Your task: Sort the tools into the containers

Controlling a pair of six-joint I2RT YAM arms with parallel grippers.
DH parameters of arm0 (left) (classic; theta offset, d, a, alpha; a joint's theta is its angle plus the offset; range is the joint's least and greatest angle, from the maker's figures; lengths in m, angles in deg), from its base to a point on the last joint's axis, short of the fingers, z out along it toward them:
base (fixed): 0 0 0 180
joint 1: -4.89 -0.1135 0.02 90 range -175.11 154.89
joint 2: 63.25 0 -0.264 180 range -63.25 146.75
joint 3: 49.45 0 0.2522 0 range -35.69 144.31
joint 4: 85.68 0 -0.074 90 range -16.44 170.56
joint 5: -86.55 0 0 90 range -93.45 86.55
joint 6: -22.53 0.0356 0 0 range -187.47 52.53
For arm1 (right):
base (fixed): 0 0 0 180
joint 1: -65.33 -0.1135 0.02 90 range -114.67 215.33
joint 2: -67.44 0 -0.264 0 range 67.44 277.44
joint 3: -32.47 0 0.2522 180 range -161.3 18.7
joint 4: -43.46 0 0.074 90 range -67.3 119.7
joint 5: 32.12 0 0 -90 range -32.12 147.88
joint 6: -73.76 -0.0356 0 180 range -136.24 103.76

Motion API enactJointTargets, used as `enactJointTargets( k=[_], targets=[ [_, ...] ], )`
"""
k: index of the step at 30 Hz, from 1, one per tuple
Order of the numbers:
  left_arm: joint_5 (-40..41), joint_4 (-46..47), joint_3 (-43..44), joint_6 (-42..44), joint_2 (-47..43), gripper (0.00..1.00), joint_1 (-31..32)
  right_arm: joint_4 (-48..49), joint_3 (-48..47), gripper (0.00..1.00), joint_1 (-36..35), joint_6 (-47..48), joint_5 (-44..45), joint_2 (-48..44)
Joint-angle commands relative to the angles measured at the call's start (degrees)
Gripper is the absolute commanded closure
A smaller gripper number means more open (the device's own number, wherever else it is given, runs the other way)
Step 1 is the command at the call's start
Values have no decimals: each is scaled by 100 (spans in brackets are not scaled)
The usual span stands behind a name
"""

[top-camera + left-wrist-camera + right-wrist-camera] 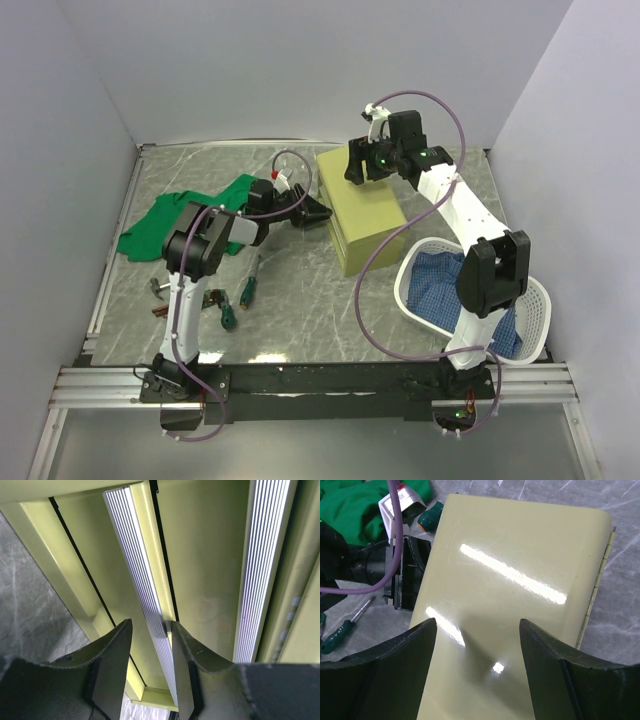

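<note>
Left wrist view shows the main risk: the left jaws stand partly open astride a ribbed pull (134, 565) on the chest (210, 580). The strip sits close against one jaw with a gap at the other. Closing off-centre like this could, I judge, skate off the ribs or twist the pull rather than draw the drawer out. A tug might also drag the whole chest across the desk (30, 615) if nothing steadies it. The right jaws hang wide open over the lid, gripping nothing, and whether they touch it cannot be told. Pressing down away from the middle could tip the chest or bind the drawer. The drawer fronts in sight look shut, so no tool can go in yet. The chest lies straight ahead of the left jaws, its pull between them, and directly beneath the right jaws. The screwdrivers (228, 316) lie well behind the left jaws on the desk, beside that arm, near a green cloth (180, 215).
</note>
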State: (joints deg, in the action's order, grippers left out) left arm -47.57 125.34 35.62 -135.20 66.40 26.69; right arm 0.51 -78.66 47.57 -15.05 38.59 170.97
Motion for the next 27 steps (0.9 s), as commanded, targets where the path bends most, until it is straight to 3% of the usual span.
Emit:
enactJointTargets(
  k=[1,10,15,20,21,23,25,27],
  targets=[
    [-264,383,208,-74,210,59,298,-96,129,25,-26,118,127,168],
    [-835,1551,243,-460,447,48,333,-148,244,24,-26,197,13,212],
    [-923,2000,244,-690,492,50,386,-219,182,24,-35,259,48,282],
    [-835,1640,199,-541,491,55,395,-175,270,24,-26,294,39,221],
    [-853,1579,225,-488,500,57,404,-166,279,24,-26,303,74,221],
    [-853,1333,252,-365,483,70,412,-175,305,24,-35,338,127,221],
    [-853,1192,139,-225,404,95,377,-192,323,25,-35,373,197,238],
    [-827,894,15,-101,202,99,290,-245,314,25,-26,443,215,282]
  ],
)
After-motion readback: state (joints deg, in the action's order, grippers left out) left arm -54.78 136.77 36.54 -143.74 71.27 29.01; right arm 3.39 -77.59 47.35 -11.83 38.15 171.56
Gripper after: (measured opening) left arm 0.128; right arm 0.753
